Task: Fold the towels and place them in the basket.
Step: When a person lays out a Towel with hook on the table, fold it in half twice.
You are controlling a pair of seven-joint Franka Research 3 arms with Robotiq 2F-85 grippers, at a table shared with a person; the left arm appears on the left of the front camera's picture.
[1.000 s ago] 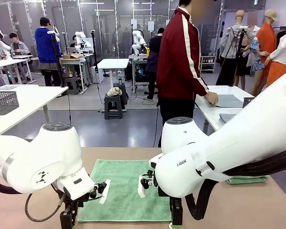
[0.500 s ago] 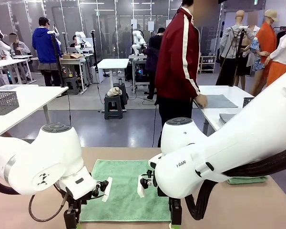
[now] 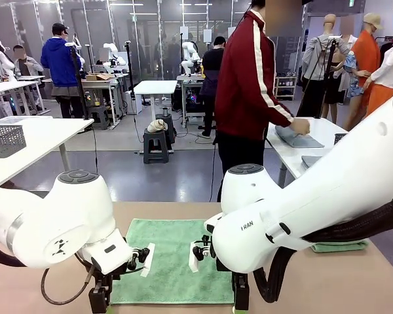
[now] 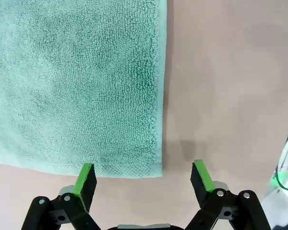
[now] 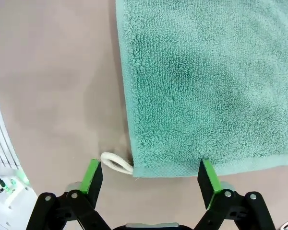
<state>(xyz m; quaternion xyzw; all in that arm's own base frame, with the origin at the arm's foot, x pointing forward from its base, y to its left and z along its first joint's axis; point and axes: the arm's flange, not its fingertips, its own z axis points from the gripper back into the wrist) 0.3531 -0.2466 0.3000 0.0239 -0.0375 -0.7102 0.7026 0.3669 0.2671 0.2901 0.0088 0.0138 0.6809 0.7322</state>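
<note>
Tabletop (image 3: 354,281) before me holds one flat towel (image 3: 173,261); left gripper (image 4: 142,167) gapes wide at its near-left corner, right gripper (image 5: 149,165) wide astride the near-right loop (image 5: 116,163).

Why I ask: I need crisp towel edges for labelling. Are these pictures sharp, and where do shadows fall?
Left wrist view: towel pile sharp, a faint shadow on the table beside its edge. Right wrist view: equally sharp, a soft shadow by the corner loop. Front view: even light, no glare.
</note>
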